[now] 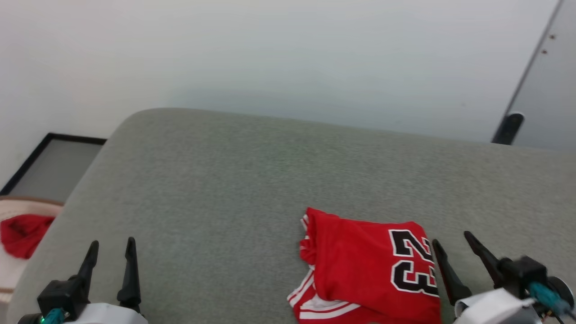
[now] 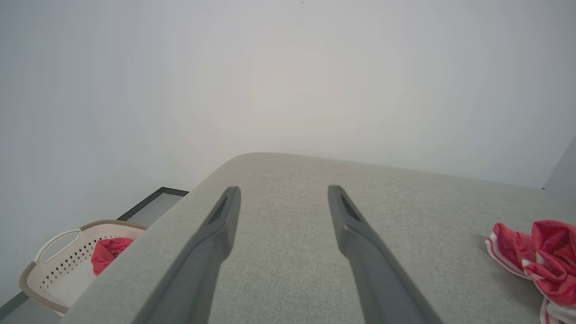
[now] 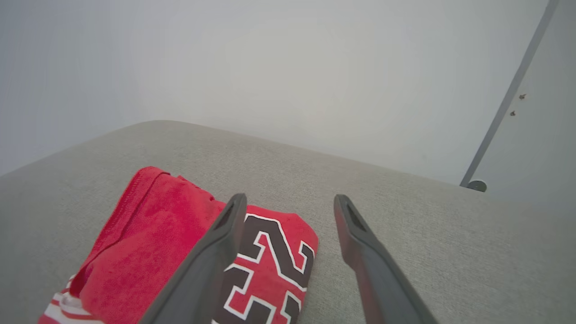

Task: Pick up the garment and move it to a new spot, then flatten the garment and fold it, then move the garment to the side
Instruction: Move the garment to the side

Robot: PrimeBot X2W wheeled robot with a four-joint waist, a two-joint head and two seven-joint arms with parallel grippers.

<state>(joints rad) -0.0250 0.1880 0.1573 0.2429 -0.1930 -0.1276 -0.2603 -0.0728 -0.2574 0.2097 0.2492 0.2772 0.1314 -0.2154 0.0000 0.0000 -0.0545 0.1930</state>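
Folded red jersey shirt (image 1: pixel 360 265) near right on grey fabric cushion (image 1: pixel 216 189), right gripper (image 1: pixel 451 238) just beside it, left gripper (image 1: pixel 113 241) near left, both with fingers apart, empty

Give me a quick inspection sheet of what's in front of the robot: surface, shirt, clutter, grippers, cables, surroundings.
Surface: grey fabric cushion with a rounded far-left corner.
Job's things: red jersey lies in a folded bundle on the cushion's near right part, number 23 facing up, striped trim at its near edge.
Clutter: cream basket off the cushion's left side, with a small red cloth in it.
Grippers: left gripper open over bare cushion; right gripper open beside the jersey's right edge, holding nothing.
Cables: teal cable at the right wrist.
Surroundings: pale wall, grey door at right, dark-framed panel at left.
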